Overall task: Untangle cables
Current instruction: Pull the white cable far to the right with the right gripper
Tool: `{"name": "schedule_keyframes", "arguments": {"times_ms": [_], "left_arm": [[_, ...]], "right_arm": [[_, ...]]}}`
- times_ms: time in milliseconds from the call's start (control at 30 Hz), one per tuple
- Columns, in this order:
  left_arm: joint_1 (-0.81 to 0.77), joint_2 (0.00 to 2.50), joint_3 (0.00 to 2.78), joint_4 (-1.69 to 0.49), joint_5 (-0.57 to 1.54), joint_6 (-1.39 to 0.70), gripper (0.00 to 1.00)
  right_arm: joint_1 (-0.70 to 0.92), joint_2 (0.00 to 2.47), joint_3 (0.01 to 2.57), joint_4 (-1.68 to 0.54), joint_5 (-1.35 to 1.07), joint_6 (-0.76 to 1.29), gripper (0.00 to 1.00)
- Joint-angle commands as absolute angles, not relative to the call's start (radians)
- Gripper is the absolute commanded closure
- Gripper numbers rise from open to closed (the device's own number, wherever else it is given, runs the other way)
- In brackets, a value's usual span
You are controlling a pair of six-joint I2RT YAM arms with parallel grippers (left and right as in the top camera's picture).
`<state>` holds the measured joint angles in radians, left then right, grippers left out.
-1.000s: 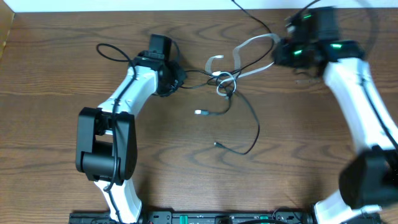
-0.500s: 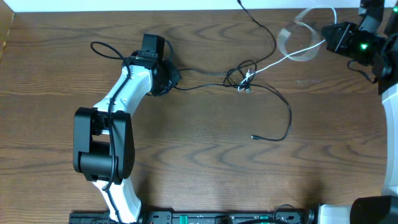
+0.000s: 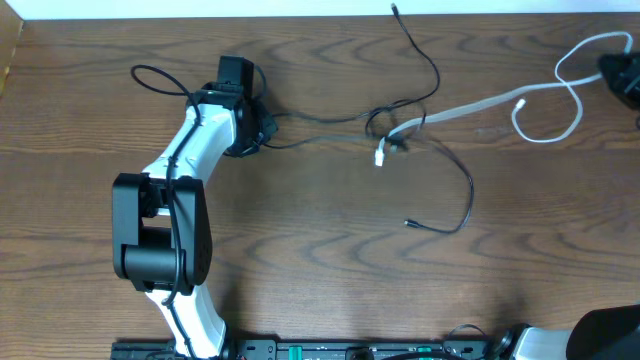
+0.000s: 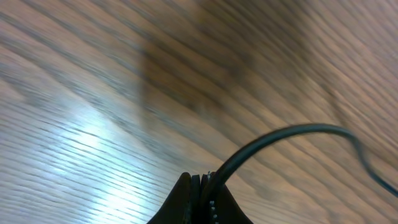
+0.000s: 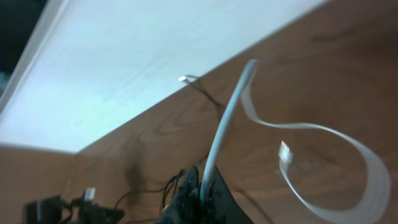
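Note:
The black cable (image 3: 455, 165) and the white cable (image 3: 470, 108) still cross in a small knot (image 3: 388, 132) at mid-table. My left gripper (image 3: 264, 130) is shut on the black cable's left stretch; in the left wrist view the cord (image 4: 280, 134) curves up out of the closed jaws (image 4: 205, 186). At the far right edge my right gripper (image 3: 616, 72) is shut on the white cable, which rises from its jaws (image 5: 200, 185) as a thin cord (image 5: 231, 115). One white plug (image 3: 380, 157) hangs by the knot. One black plug (image 3: 408, 222) lies loose below it.
The left arm's own thick wire (image 3: 150, 76) loops at the back left. A white wall strip (image 3: 200, 8) runs along the table's far edge, where a black cable end (image 3: 396, 9) reaches. A loose loop of white cable (image 3: 548, 120) lies at the right.
My right gripper has drawn the white cable far to the right, stretching it out. The knot has shrunk and slid right. My left gripper has shifted slightly left, still holding the black cable.

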<state>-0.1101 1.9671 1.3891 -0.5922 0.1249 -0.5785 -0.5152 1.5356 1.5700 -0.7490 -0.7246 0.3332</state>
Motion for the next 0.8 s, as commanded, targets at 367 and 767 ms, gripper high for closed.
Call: {"name": "schedule_keyframes", "arguments": {"times_ms": [367,767], "left_arm": [[-0.094,1.973,1.406,-0.636,-0.072,-0.490,0.92],[-0.136,1.972,1.406,-0.657,0.080,-0.402,0.91]], "right_arm": [[-0.522,1.636,1.556,-0.905,-0.263,0.334,0.99],[-0.428,1.694,1.586,-0.760,-0.312,0.209,0.99]]}}
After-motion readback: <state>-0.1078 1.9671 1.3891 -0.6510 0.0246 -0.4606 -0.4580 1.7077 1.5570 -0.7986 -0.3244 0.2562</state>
